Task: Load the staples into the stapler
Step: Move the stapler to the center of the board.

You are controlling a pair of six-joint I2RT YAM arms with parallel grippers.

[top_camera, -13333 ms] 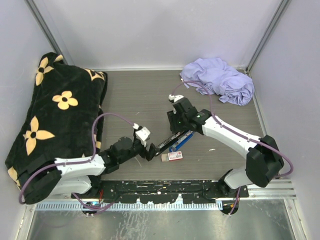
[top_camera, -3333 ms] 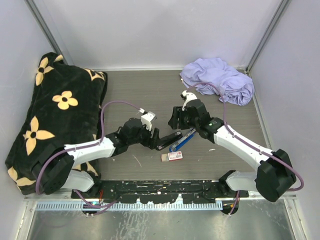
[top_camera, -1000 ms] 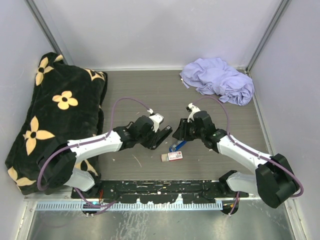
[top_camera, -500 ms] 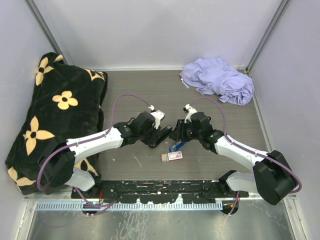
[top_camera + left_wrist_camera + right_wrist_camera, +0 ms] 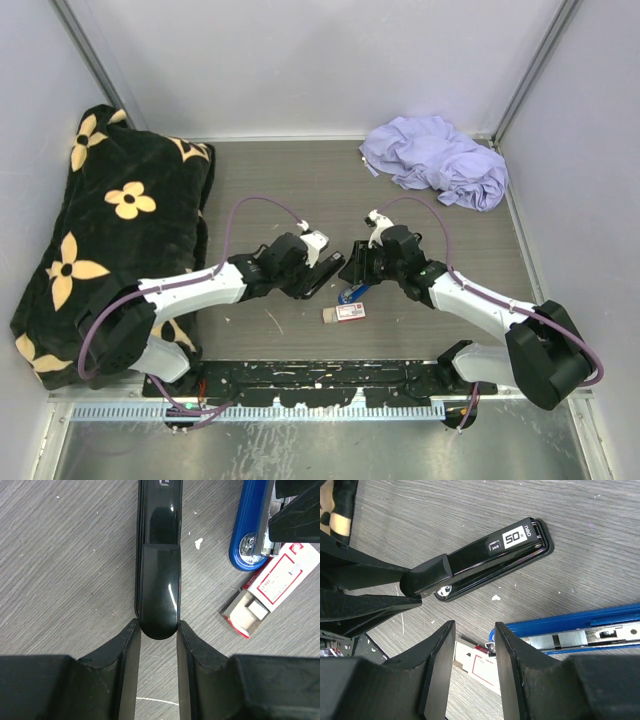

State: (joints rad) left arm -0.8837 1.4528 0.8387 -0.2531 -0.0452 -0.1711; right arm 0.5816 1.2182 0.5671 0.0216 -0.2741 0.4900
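Your L fingers (image 5: 125,672) are clamped on the rounded end of the black stapler (image 5: 157,555), which lies on the counter (image 5: 60,555). Your R fingers (image 5: 437,670) stand apart w/ nothing btwn them, hovering over the staples box (image 5: 480,669). The box lies flat near the middle of the counter's near edge, just beside the end of the blue stapler (image 5: 570,630). One end of it looks open.

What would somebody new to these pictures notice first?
The two arms meet at mid-table: the left gripper clamps the end of a black stapler, and the right gripper hangs open over a blue stapler and the box of staples. A black blanket with yellow flowers fills the left side.
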